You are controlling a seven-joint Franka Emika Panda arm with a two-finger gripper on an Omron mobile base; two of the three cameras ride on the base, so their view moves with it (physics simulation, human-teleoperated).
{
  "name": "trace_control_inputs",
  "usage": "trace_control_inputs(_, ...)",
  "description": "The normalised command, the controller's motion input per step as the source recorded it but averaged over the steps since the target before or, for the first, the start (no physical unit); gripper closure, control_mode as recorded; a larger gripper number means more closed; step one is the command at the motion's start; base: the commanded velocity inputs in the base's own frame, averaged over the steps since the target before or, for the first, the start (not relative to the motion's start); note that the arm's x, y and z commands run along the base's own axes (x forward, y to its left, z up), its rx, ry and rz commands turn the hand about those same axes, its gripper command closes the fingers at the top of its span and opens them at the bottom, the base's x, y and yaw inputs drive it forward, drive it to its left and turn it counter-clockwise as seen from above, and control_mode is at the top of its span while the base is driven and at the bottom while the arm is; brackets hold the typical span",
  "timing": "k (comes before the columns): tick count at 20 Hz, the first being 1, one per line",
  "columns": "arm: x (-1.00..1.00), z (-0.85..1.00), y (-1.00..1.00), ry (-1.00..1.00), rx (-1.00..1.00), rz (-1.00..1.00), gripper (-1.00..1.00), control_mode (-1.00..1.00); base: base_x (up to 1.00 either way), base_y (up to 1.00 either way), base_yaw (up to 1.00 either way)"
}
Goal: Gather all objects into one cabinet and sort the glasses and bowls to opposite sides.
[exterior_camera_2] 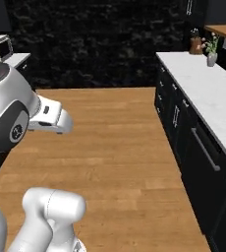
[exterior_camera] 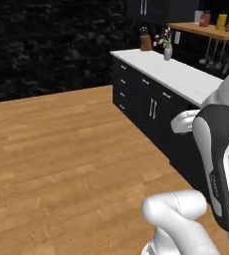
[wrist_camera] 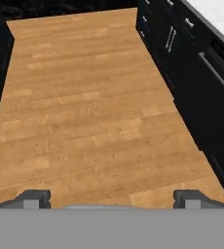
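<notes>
A white-topped counter [exterior_camera: 178, 74] runs along the right side over black drawers and doors, reaching toward the far wall. At its far end stand a brown knife block [exterior_camera: 146, 41] and, just nearer, a small pale vase with flowers [exterior_camera: 168, 51]. Above the far right, a wooden shelf [exterior_camera: 206, 30] carries several jars [exterior_camera: 221, 21].

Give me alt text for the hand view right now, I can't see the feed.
The open gripper, holding nothing, looks down at bare wood floor. Its two dark fingertips stand far apart at the bottom. Black base cabinets with silver handles run along the right under a white counter.
</notes>
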Motion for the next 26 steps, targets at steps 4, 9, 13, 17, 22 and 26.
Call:
trace_control_inputs(4,0.00,0.00,0.00,0.00,0.00,0.00,-1.00,1.00,0.80,-0.14,0.25)
trace_control_inputs(9,0.00,0.00,0.00,0.00,0.00,0.00,-1.00,1.00,0.44,-0.29,0.72)
trace_control_inputs(13,0.00,0.00,0.00,0.00,0.00,0.00,-1.00,1.00,0.44,-0.23,0.85)
trace_control_inputs(17,0.00,0.00,0.00,0.00,0.00,0.00,-1.00,1.00,0.64,-0.40,0.75)
trace_control_inputs(22,0.00,0.00,0.00,0.00,0.00,0.00,-1.00,1.00,0.71,-0.81,0.49)
trace_control_inputs(26,0.00,0.00,0.00,0.00,0.00,0.00,-1.00,1.00,0.74,-0.97,0.27)
